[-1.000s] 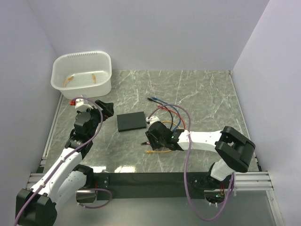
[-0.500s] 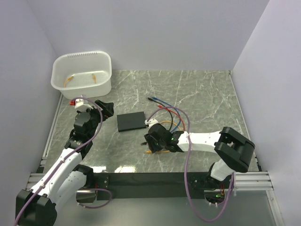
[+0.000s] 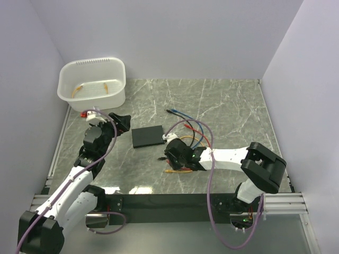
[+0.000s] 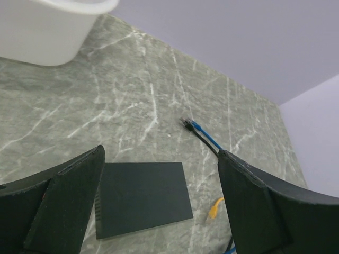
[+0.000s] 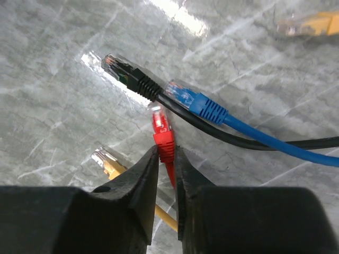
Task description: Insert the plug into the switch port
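Observation:
The switch [image 3: 148, 136] is a flat matte-black box lying on the marble table left of centre; it also shows in the left wrist view [image 4: 142, 198] between my left fingers. My left gripper [image 3: 121, 123] is open and empty, hovering left of the switch. My right gripper [image 3: 168, 154] is low over the table just right of and in front of the switch. In the right wrist view it [image 5: 167, 153] is shut on the red plug [image 5: 163, 135], which points forward. A black plug [image 5: 127, 75] and a blue plug [image 5: 193, 101] lie just beyond it.
A white plastic tub [image 3: 92, 83] stands at the back left. Loose cables [image 3: 192, 128] in blue, red, black and yellow curl right of the switch. A yellow plug [image 5: 108, 163] lies left of my right fingers. Another yellow plug [image 4: 214, 208] lies right of the switch.
My right gripper has barely moved, low over the cable ends. The left arm has barely moved.

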Motion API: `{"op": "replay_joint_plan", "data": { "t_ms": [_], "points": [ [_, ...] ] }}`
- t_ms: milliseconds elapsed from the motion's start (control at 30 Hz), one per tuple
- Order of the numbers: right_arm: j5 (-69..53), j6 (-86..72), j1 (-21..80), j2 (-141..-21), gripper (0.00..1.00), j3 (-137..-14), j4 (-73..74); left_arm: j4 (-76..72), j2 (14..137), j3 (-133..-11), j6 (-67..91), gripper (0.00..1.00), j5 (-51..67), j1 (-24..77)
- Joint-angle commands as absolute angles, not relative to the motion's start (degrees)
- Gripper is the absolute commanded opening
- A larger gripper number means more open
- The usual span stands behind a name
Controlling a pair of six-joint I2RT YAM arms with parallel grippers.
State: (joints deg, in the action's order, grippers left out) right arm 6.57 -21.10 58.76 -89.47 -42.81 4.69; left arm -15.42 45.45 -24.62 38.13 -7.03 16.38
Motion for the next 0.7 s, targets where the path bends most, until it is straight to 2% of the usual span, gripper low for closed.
{"op": "replay_joint_plan", "data": {
  "t_ms": [0, 67, 100, 300, 567, 667],
  "points": [
    [7.7, -19.9, 59.2, -89.9, 0.22, -45.5, 3.1, -21.7, 46.0, -23.4, 36.8, 0.93, -1.9, 16.6],
    [7.8, -19.2, 59.2, -88.7, 0.20, -45.3, 2.0, -23.5, 46.6, -22.9, 38.0, 0.94, -2.2, 16.6],
    [8.3, -19.0, 59.2, -88.2, 0.19, -45.1, 1.6, -23.9, 46.8, -22.3, 39.5, 0.99, -3.2, 16.6],
    [9.8, -18.3, 59.2, -81.7, 0.15, -41.4, -1.6, -29.5, 46.8, -18.5, 40.4, 0.99, -7.7, 16.6],
    [9.1, -18.1, 59.2, -72.6, 0.11, -38.8, -1.8, -28.6, 56.2, -24.2, 36.5, 0.99, -4.7, 16.6],
    [3.4, -16.8, 59.2, -70.8, 0.10, -38.8, -1.2, -30.1, 60.0, -26.1, 35.9, 0.99, -3.3, 16.6]
  ]
}}
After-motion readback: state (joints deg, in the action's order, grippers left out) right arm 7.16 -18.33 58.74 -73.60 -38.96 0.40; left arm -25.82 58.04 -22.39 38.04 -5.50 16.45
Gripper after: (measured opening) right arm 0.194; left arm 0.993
